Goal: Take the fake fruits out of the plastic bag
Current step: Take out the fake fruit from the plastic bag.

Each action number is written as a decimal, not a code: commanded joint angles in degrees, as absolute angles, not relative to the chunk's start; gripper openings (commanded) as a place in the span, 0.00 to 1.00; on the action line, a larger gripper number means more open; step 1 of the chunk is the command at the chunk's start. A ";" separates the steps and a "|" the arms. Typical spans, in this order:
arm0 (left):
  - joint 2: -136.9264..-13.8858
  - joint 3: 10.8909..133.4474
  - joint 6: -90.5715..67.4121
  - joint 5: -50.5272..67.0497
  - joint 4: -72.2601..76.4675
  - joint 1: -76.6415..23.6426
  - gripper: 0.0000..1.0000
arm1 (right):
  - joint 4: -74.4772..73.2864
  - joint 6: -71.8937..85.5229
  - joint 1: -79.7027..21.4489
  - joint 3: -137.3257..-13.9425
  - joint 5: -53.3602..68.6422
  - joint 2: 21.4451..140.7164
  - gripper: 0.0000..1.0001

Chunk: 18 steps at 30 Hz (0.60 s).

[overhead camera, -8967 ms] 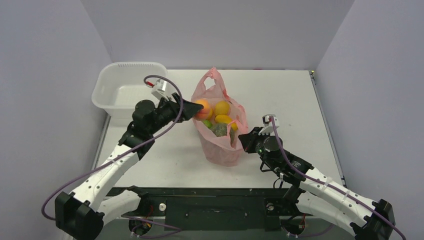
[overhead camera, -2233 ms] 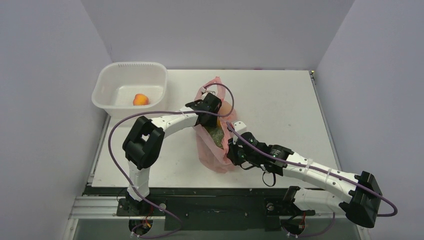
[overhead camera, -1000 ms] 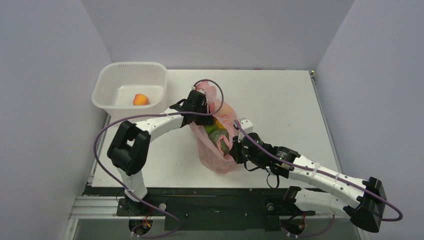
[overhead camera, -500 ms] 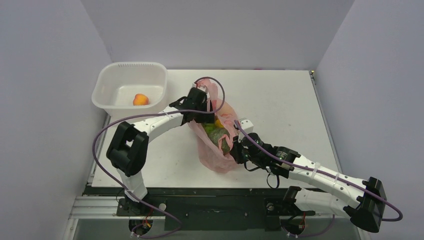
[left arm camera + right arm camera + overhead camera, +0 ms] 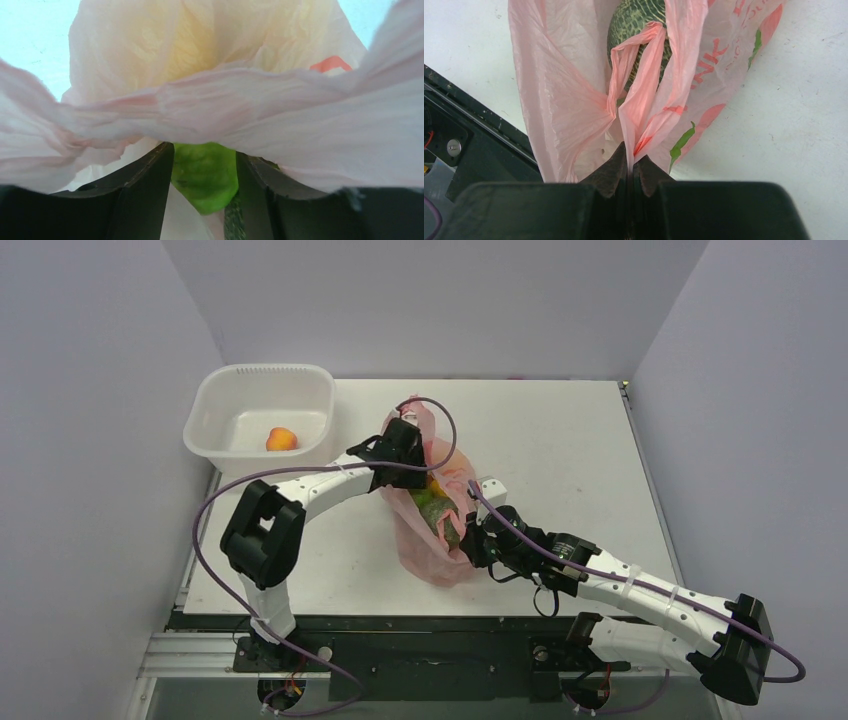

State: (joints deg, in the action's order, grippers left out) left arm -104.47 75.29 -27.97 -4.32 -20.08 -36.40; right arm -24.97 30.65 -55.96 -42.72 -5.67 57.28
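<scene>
Reaching around a lime fruit (image 5: 204, 186) inside the bag (image 5: 260, 107), the left hand (image 5: 204, 160) seems about to grasp it; the right hand (image 5: 630, 166) pinches the bag's rim. One orange fruit (image 5: 281, 439) lies in the basin (image 5: 214, 406); the dark green one (image 5: 633, 21) and others are not yet out.

White plastic basin (image 5: 262, 370) with a ribbed far rim at the far-left corner of a white worktop (image 5: 560, 440), pale lavender walls (image 5: 90, 390) on the left, far and right sides, black base plate (image 5: 440, 650) along the near edge, a silver bolt head (image 5: 453, 147) set in it
</scene>
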 commanded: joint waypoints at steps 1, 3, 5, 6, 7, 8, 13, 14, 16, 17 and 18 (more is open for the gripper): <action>-106.64 79.25 -27.32 -5.92 -20.64 -36.51 0.51 | -24.48 30.30 -56.16 -43.27 -6.35 57.17 0.00; -107.49 79.61 -26.73 -6.53 -21.95 -36.63 0.59 | -24.59 30.25 -56.12 -43.42 -6.41 57.40 0.00; -108.05 79.79 -26.46 -7.13 -23.28 -36.73 0.66 | -24.66 30.09 -56.16 -43.61 -6.29 57.62 0.00; -108.08 79.36 -26.17 -7.01 -23.24 -36.86 0.70 | -24.67 30.03 -56.16 -43.64 -6.32 57.76 0.00; -108.14 79.10 -25.87 -6.63 -22.82 -37.23 0.71 | -24.68 29.90 -56.16 -43.74 -6.32 57.88 0.00; -108.17 78.77 -25.41 -6.52 -22.70 -37.65 0.75 | -24.69 29.89 -56.10 -43.80 -6.33 57.95 0.00; -110.01 79.29 -25.04 -6.28 -24.81 -38.65 0.87 | -24.76 29.64 -56.09 -44.01 -6.17 58.36 0.00; -110.03 79.17 -25.00 -6.26 -25.06 -38.80 0.87 | -24.73 29.63 -56.08 -44.02 -6.20 58.49 0.00; -109.65 78.59 -24.83 -6.40 -24.88 -38.84 0.86 | -24.78 29.61 -56.13 -44.12 -6.26 58.47 0.00; -109.58 78.54 -24.45 -6.41 -24.83 -38.89 0.84 | -24.78 29.61 -56.15 -44.12 -6.38 58.39 0.00; -109.57 78.73 -24.22 -6.41 -24.97 -38.92 0.83 | -24.83 29.62 -56.11 -44.12 -6.40 58.37 0.00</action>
